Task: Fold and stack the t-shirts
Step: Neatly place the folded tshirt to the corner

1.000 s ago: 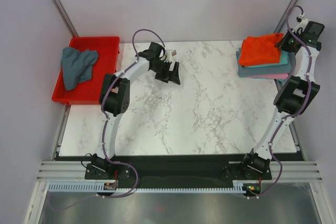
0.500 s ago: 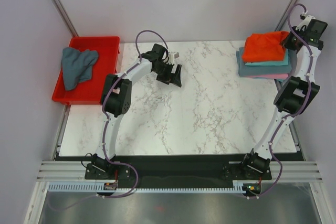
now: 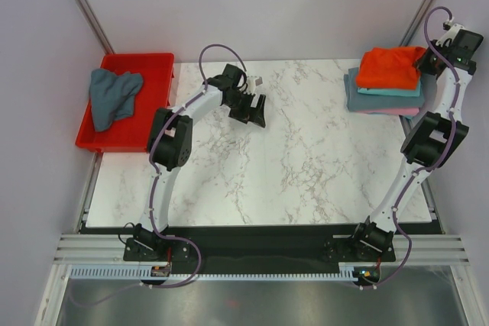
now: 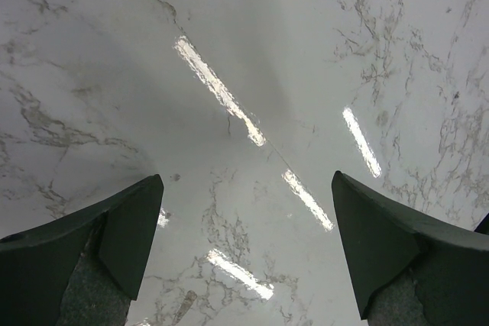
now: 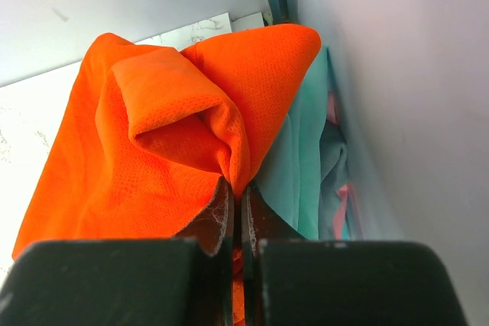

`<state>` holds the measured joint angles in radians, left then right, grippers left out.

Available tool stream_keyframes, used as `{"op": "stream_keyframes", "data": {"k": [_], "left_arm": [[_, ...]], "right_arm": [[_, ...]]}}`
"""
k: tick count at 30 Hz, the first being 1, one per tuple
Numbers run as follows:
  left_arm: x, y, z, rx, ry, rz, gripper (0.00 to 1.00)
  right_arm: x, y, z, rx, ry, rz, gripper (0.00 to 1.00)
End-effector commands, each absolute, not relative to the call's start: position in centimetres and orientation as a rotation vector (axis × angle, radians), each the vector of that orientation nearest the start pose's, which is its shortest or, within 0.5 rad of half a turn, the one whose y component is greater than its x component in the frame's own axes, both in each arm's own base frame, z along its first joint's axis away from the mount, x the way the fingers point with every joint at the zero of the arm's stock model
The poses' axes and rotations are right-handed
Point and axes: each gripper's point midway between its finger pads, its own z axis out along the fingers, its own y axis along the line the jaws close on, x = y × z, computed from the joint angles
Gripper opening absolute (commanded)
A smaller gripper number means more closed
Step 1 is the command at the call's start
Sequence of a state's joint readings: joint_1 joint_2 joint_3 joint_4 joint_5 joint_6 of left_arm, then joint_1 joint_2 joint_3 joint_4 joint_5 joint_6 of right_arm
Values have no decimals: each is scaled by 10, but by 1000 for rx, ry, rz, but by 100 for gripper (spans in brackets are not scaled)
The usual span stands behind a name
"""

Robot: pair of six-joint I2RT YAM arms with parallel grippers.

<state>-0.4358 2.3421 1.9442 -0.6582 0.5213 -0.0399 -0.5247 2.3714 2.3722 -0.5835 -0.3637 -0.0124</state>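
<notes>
An orange-red t-shirt (image 3: 390, 68) tops a folded stack at the table's back right corner, over a teal t-shirt (image 3: 386, 91), a slate one and a pink t-shirt (image 3: 390, 111). My right gripper (image 3: 429, 60) is shut on the orange shirt's right edge; in the right wrist view the orange t-shirt (image 5: 160, 135) bunches up from my right gripper (image 5: 238, 192), with the teal t-shirt (image 5: 306, 158) beside it. A crumpled grey-blue t-shirt (image 3: 113, 95) lies in the red tray (image 3: 157, 62). My left gripper (image 3: 252, 111) hangs open over bare marble, the left gripper (image 4: 246, 223) holding nothing.
The red tray sits on the table's back left corner. A wall (image 5: 397, 97) stands close to the right of the stack. The marble table (image 3: 290, 166) runs to a dark strip at the front, where both arm bases are.
My right gripper has pulled the orange shirt's edge rightward and back, flattening it over the stack. The left gripper has barely moved.
</notes>
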Motion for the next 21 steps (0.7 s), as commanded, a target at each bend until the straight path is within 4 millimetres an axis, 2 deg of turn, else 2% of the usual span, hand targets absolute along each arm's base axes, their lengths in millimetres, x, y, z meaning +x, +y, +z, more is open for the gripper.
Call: {"op": "stream_keyframes", "data": {"k": [1, 2, 3, 6, 7, 8, 9, 10, 11, 12, 13, 17, 21], "left_arm": [[444, -310, 68, 764, 2480, -821, 99], [444, -310, 69, 766, 2477, -822, 99], [443, -310, 69, 766, 2479, -821, 99], [444, -310, 70, 765, 2477, -817, 99], [444, -310, 70, 766, 2476, -815, 99], [444, -309, 69, 766, 2478, -813, 99], [443, -309, 70, 765, 2477, -811, 99], [443, -309, 70, 763, 2479, -811, 99], [443, -309, 69, 766, 2480, -810, 99], [443, -309, 68, 764, 2483, -808, 99], [443, -310, 68, 767, 2482, -806, 99], [442, -311, 69, 771, 2480, -807, 99], [442, -312, 70, 773, 2475, -806, 99]], "right_arm": [[578, -286, 228, 325, 1986, -1, 0], [578, -288, 228, 330, 1984, -12, 1], [577, -288, 232, 328, 1978, -20, 18], [575, -290, 260, 327, 1931, -55, 51], [570, -286, 287, 309, 1889, -61, 54], [567, -281, 304, 290, 1864, -60, 58], [566, -266, 318, 275, 1843, -12, 61], [558, -252, 348, 239, 1803, -11, 62], [555, -240, 360, 208, 1788, -1, 63], [556, -222, 359, 170, 1797, 20, 64], [548, -204, 380, 128, 1765, 38, 64], [551, -155, 375, 13, 1775, 110, 64], [569, -103, 320, 77, 1845, 472, 64]]}}
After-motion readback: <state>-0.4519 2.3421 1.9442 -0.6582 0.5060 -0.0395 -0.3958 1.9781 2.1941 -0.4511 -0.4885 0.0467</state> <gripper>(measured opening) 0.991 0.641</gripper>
